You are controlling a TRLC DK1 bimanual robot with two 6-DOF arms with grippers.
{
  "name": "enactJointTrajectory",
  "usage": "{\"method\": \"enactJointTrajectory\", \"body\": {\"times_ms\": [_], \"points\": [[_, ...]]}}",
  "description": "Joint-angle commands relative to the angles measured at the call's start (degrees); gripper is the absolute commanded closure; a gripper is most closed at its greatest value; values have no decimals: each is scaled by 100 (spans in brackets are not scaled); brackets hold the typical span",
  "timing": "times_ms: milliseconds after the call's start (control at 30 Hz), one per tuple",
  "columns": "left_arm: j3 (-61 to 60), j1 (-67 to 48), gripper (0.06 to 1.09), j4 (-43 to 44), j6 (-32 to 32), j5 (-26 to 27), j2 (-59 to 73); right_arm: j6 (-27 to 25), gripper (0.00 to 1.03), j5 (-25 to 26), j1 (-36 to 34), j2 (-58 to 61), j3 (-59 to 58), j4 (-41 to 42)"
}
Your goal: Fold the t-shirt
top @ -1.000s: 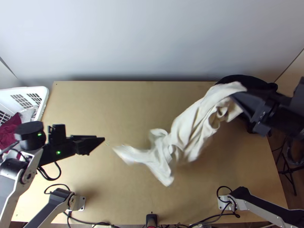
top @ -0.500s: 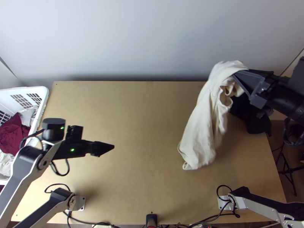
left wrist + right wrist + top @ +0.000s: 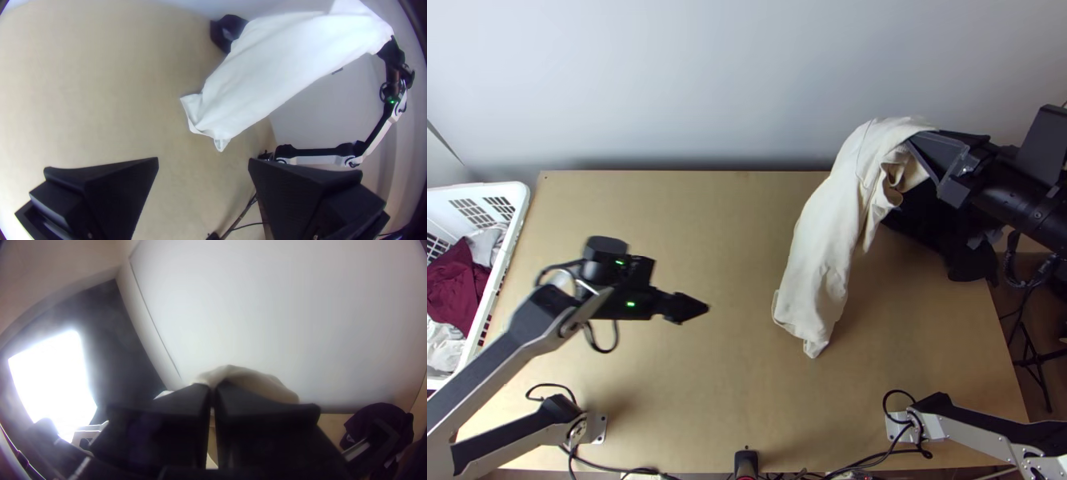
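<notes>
Your right gripper, at the upper right of the top view, is clenched on the cream cloth t-shirt; in the right wrist view its two wide black fingers meet, with cloth bulging up just behind their tips. Exactly which part of the shirt they pinch, you can't tell, since the fingers cover it.

Your left gripper is left of the middle in the top view, well apart from the shirt. You see it nearly edge-on there, but in the left wrist view its fingers stand wide apart with nothing between them.

The shirt hangs bunched at the top and drapes in a long, narrow fall toward the centre right of the top view, above the light wooden table. Its lower end comes to a crumpled corner; whether that touches the wood is hard to make out. Neck and sleeves are lost to you in the folds.

Behind the shirt and right gripper, at the right of the frame, is a black, soft-looking heap, partly hidden, so you can't be sure what it is. At the left edge, a white plastic basket is cut off by the frame; dark red cloth and whitish cloth lie in it.
</notes>
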Motion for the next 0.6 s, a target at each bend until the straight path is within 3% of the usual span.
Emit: {"method": "enactJointTrajectory", "body": {"times_ms": [0, 133, 267, 400, 567], "points": [[-123, -1215, 10, 1430, -621, -601, 606, 69, 100, 131, 33, 59, -14, 209], [53, -2006, 10, 2221, -744, -1366, 1194, 131, 100, 228, 147, 77, -14, 261], [176, -2559, 10, 2854, -392, -2271, 1915, 306, 100, 254, 209, 77, -14, 279], [369, -3254, 10, 3223, 91, -2719, 2451, 359, 100, 307, 209, 77, -93, 279], [914, -3825, 10, 3495, 214, -3326, 3295, 377, 100, 316, 209, 86, -66, 279]]}}
